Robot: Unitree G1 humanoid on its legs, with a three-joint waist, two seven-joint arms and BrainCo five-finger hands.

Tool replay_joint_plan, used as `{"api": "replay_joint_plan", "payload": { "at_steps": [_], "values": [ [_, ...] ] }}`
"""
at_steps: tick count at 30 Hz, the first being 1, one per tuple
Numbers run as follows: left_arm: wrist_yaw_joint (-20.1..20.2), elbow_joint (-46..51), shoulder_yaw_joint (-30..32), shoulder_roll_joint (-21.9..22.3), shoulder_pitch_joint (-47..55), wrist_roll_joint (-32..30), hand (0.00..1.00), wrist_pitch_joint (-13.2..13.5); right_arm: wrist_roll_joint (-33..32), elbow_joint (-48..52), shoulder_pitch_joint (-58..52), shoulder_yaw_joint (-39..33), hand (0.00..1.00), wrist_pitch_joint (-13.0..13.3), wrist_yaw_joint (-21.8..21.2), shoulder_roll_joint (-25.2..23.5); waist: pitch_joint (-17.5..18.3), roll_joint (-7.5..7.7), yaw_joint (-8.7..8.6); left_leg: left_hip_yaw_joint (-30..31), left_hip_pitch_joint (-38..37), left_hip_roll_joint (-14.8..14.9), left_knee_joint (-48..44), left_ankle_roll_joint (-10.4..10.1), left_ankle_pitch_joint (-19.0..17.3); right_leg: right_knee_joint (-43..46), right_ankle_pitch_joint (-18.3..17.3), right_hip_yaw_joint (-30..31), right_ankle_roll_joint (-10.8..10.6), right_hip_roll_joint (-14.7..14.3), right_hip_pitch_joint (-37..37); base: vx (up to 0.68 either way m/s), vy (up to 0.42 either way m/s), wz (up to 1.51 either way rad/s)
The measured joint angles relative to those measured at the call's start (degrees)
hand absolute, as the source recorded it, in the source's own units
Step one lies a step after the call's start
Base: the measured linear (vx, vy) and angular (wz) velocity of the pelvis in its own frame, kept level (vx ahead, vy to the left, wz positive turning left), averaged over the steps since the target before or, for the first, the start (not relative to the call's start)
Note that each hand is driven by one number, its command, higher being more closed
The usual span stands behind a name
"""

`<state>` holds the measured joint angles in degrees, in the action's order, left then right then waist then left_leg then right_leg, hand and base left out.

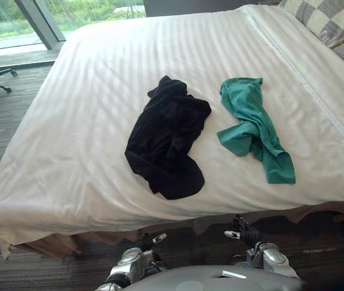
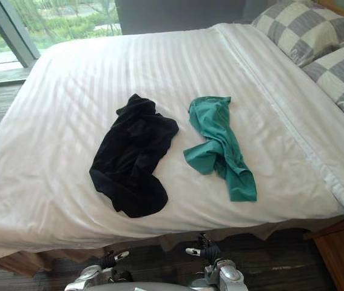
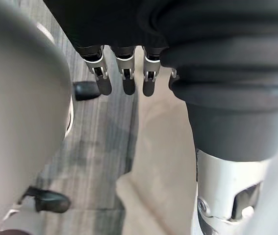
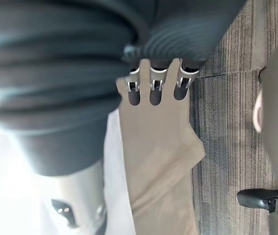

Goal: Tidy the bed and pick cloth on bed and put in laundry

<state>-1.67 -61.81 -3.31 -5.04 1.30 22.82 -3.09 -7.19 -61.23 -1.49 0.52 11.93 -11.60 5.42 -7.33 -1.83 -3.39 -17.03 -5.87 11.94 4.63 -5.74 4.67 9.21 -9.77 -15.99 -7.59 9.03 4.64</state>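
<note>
Left robot hand (image 3: 125,73), black cloth (image 1: 168,136) on bed (image 1: 87,121)

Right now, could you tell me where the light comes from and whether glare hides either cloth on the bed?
Left eye view: daylight comes from the window at the far left; the sheet is bright, yet the black cloth and green cloth stand out plainly, no glare on them. Right wrist view: near the right hand a patch glares to white.
</note>
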Motion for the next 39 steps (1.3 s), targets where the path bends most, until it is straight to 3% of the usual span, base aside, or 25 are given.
{"api": "replay_joint_plan", "payload": {
  "at_steps": [2, 6, 9, 11, 13, 14, 16, 17, 20, 22, 24, 25, 26, 29, 32, 35, 39],
  "values": [
    [-0.3, -0.2, 1.4, -0.2, 0.2, 1.9, 0.0, -0.1, -3.1, -1.0, 0.6, -1.2, 0.0, -1.7, 2.1, 0.0, 0.2, -0.05, 0.17, -1.1, -0.3, -0.2, 0.8, 0.0, 0.0, -0.4, 0.3, 0.9, 0.0, 0.0, -0.2, 0.03, 0.039, -0.15],
    [-3.5, -0.4, 5.5, -1.0, 0.7, 7.0, 0.0, -0.6, -10.6, -2.9, -0.3, -7.6, 0.0, -5.3, 6.5, -1.1, -0.4, 1.58, 1.03, -2.8, -1.2, -0.5, 0.9, -0.1, 0.0, -2.5, 1.9, 2.0, -0.1, 0.0, 0.5, 0.01, 0.037, -0.19],
    [-7.6, -0.9, 13.6, -0.8, 2.5, 15.1, 0.0, -2.2, -18.0, -3.3, -4.1, -17.3, 0.0, -7.4, 10.9, -1.4, -0.1, 2.17, 0.94, -2.6, -1.2, -0.9, 1.0, -0.2, -0.1, -3.5, 2.4, 1.8, -0.2, 0.4, 1.1, -0.02, 0.035, 0.05],
    [-11.1, -2.6, 24.5, -0.7, 4.1, 19.0, 0.0, -2.7, -22.4, -3.2, -8.7, -26.6, 0.0, -7.3, 13.6, -1.4, -0.1, 2.01, 0.89, -1.1, -1.1, -1.2, 1.0, -0.3, -0.2, -4.3, 2.4, 0.3, -0.4, 0.6, 2.1, -0.04, 0.016, 0.28],
    [-13.0, -2.7, 32.5, -0.5, 5.9, 20.8, 0.0, -2.8, -24.0, -3.2, -10.8, -32.6, 0.0, -6.4, 15.4, -1.3, 0.0, 1.78, 1.01, -0.8, -1.1, -1.4, 1.3, -0.3, -0.2, -4.6, 2.0, -0.1, -0.3, 0.8, 2.5, -0.04, 0.019, 0.2],
    [-15.4, -2.7, 41.4, -0.5, 7.5, 21.9, 0.0, -2.7, -25.1, -2.6, -12.5, -38.2, 0.0, -4.6, 16.8, -0.7, 0.2, 1.35, 1.06, -0.5, -1.0, -1.6, 1.3, -0.4, -0.3, -4.7, 1.9, -0.5, -0.4, 1.1, 2.7, -0.03, 0.02, 0.14],
    [-17.4, -2.6, 51.1, -0.9, 9.0, 24.2, 0.0, -2.3, -25.1, -0.7, -13.4, -44.0, 0.0, -2.4, 18.0, 0.1, 0.8, 0.94, 1.04, -0.9, -0.5, -1.7, 1.3, -1.0, -0.9, -5.0, 1.6, -0.7, -1.0, 1.3, 2.9, -0.02, 0.023, 0.11],
    [-18.4, -2.5, 60.2, -2.7, 10.3, 25.7, 0.0, -1.9, -23.5, 1.7, -13.9, -49.6, 0.0, -0.5, 18.4, 1.6, 1.8, 0.53, 1.02, -0.9, 0.1, -1.9, 1.4, -1.1, -1.5, -5.4, 1.6, -0.7, -1.0, 1.3, 2.9, 0.04, 0.021, 0.07],
    [-15.6, -1.6, 68.7, -10.1, 11.1, 26.2, 0.0, 0.5, -16.9, 3.0, -12.5, -56.2, 0.0, 3.2, 18.4, 7.7, 3.1, 0.63, 1.15, -0.7, 0.3, -2.0, 1.4, -1.0, -1.4, -5.4, 1.8, -0.8, -0.8, 1.4, 2.9, 0.06, 0.001, 0.07],
    [-11.6, 1.0, 69.0, -15.9, 10.8, 27.2, 0.0, 3.9, -12.6, 3.1, -10.5, -58.7, 0.0, 5.9, 19.0, 12.8, 4.0, 0.78, 1.14, 0.2, 1.0, -2.0, 1.3, -1.1, -1.0, -5.4, 1.7, -1.8, -0.7, 1.4, 2.9, 0.05, -0.023, 0.21],
    [-6.9, 3.9, 66.5, -22.1, 9.5, 29.4, 0.0, 8.2, -9.0, 4.0, -8.8, -58.6, 0.0, 8.8, 19.8, 17.8, 4.3, 0.54, 1.3, 1.0, 1.2, -2.0, 1.3, -1.1, -0.8, -5.2, 1.6, -2.1, -0.6, 1.3, 2.9, 0.03, -0.016, 0.21],
    [-4.6, 6.4, 63.3, -26.4, 8.6, 30.4, 0.0, 10.8, -7.5, 4.9, -7.2, -58.1, 0.0, 10.3, 19.8, 21.3, 4.7, 1.12, 1.47, 1.5, 1.9, -2.1, 1.3, -1.0, -0.5, -5.1, 1.7, -2.4, -0.6, 1.3, 2.8, 0.05, -0.024, 0.19],
    [-3.2, 9.3, 60.0, -30.2, 7.0, 30.3, 0.0, 13.2, -6.7, 7.2, -5.9, -56.9, 0.0, 11.2, 20.0, 24.2, 5.0, 0.78, 1.78, 2.0, 2.1, -2.1, 1.3, -1.0, -0.4, -5.0, 1.7, -2.7, -0.8, 1.3, 2.9, 0.06, -0.027, 0.16],
    [-2.1, 17.2, 52.5, -37.8, 2.5, 27.4, 0.0, 16.5, -2.9, 16.9, -4.9, -49.0, 0.0, 12.1, 20.7, 30.5, 5.1, 1.1, 2.77, 2.2, 1.9, -2.1, 1.0, -0.9, -0.3, -4.8, 1.6, -2.6, -0.6, 1.2, 2.8, 0.04, -0.015, 0.05],
    [0.7, 23.3, 45.3, -42.7, -2.4, 25.2, 0.0, 17.5, 0.8, 26.6, -2.6, -40.6, 0.0, 11.7, 20.3, 34.8, 5.3, 1.4, 2.76, 2.2, 1.8, -2.1, 1.0, -0.8, -0.1, -4.8, 1.6, -2.2, -0.6, 1.1, 2.6, 0.01, -0.003, 0.01],
    [3.0, 26.6, 37.1, -45.4, -9.4, 21.6, 0.0, 17.3, 1.9, 30.2, 1.4, -33.3, 0.0, 10.0, 18.4, 36.0, 5.6, 1.77, 2.74, 1.8, 1.8, -2.1, 1.0, -0.8, -0.1, -4.5, 1.6, -1.6, -0.6, 1.1, 1.9, -0.02, 0.004, -0.07],
    [5.2, 27.4, 26.8, -45.5, -17.8, 15.7, 0.0, 15.2, 2.4, 31.3, 5.3, -24.0, 0.0, 8.1, 16.4, 35.6, 5.6, 1.75, 2.15, 0.5, 1.3, -2.1, 1.0, -0.8, -0.1, -4.1, 1.8, 0.0, -0.6, 1.1, 1.5, 0.0, 0.009, -0.18]
  ]
}}
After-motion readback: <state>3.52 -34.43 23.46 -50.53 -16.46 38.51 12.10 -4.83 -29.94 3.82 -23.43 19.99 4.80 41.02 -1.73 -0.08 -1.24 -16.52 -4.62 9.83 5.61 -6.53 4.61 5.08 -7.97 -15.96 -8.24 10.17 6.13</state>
